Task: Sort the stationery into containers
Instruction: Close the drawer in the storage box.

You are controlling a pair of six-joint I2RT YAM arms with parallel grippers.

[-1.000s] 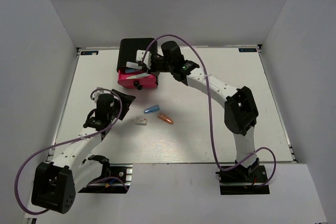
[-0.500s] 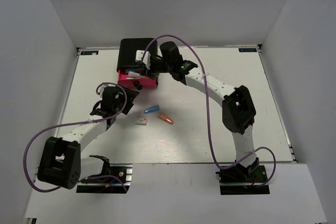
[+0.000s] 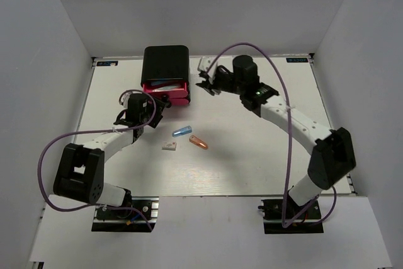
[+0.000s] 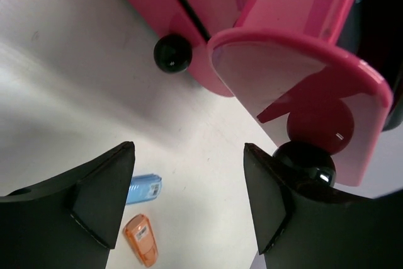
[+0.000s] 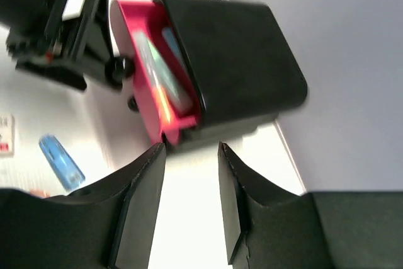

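Now that the right gripper (image 5: 191,148) has drawn back from over the pink drawer (image 3: 165,91) to the upper centre of the overhead view, its fingers stand apart with nothing between them. That suggests it has let a pen go: its wrist view shows at least 2 pale pens (image 5: 165,83) lying blurred in the open drawer. Over the same second the left gripper (image 4: 189,152) has climbed from the middle left to the drawer front. Its fingers are spread wide and hold nothing, and one sits just beside the drawer's black knob (image 4: 305,162). My guess is that it will steady or push the drawer.

The black box (image 3: 166,64) sits at the top centre. 3 pieces are not yet sorted: the blue pen (image 3: 181,132), the orange pen (image 3: 198,142) and the white block (image 3: 169,146) lie close together at mid-frame, below the drawer and well apart from both grippers.

The table (image 3: 264,149) is flat matte white with a metal rail along its bottom edge. Plain pale grey walls (image 3: 208,4) close it in at left, top and right. Purple cables (image 3: 255,47) loop over both arms.
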